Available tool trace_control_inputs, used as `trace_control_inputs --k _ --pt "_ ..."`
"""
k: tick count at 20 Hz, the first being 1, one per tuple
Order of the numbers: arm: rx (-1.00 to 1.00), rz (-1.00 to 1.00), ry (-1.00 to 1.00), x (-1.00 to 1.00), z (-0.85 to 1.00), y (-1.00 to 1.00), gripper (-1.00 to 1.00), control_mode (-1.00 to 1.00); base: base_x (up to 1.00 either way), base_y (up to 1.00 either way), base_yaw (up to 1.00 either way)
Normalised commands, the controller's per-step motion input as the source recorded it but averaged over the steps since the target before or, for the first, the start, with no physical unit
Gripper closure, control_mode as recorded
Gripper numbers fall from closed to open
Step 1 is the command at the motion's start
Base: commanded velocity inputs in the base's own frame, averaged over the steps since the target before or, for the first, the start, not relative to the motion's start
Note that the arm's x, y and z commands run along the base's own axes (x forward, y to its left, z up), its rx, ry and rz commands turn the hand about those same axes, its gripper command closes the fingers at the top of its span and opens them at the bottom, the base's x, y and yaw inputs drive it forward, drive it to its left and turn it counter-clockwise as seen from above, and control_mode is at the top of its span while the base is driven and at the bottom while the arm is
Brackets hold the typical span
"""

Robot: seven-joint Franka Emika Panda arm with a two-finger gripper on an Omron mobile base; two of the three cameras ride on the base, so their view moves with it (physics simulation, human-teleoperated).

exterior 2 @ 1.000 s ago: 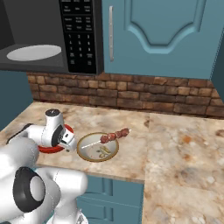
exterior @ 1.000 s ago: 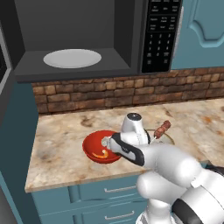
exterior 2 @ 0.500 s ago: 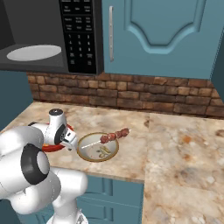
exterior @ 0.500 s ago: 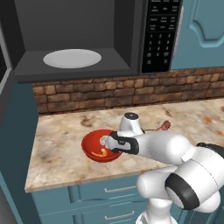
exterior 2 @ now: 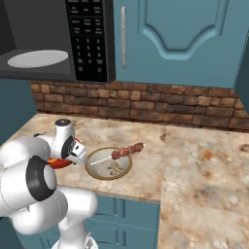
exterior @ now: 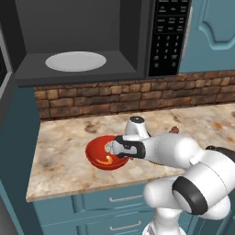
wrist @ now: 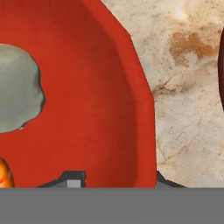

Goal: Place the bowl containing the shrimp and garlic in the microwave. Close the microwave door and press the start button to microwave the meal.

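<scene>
The red-orange bowl (exterior: 103, 159) sits on the counter near its front edge, below the open microwave (exterior: 82, 41). Inside the bowl lie the grey-white garlic (wrist: 17, 89) and the orange shrimp (wrist: 3, 173). My gripper (exterior: 111, 148) is down at the bowl's right rim and open. In the hand view the gripper (wrist: 118, 179) straddles the rim, one fingertip (wrist: 73, 178) inside the bowl (wrist: 96, 109) and the other outside. The white turntable (exterior: 75, 61) is bare. The microwave door (exterior: 2, 73) stands swung open at the far left.
A tan plate (exterior 2: 109, 165) with a brown skewer (exterior 2: 127, 151) lies just right of the bowl (exterior 2: 59, 163). The black keypad (exterior: 167, 36) is right of the cavity. A brick backsplash and teal cabinets stand behind the counter.
My elbow has risen and the hand has moved slightly up at the bowl's rim. The bowl has shifted slightly to the left and back.
</scene>
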Motion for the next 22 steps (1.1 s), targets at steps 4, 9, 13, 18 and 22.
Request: trace_control_inputs --k 4,9,13,18,22 --pt "0.00 0.00 -0.01 0.00 0.00 0.00 1.00 -1.00 0.00 0.00 0.00" --pt "0.01 0.00 -0.05 0.00 0.00 0.00 1.00 -1.00 0.00 0.00 0.00" --pt "0.04 0.00 -0.02 0.00 0.37 -0.09 1.00 -1.00 0.00 0.00 0.00" --pt "0.02 0.00 -0.02 -0.04 0.50 -0.15 1.00 -1.00 0.00 0.00 0.00" --pt "0.03 0.00 -0.14 -0.16 0.43 -0.16 1.00 -1.00 0.00 0.00 0.00"
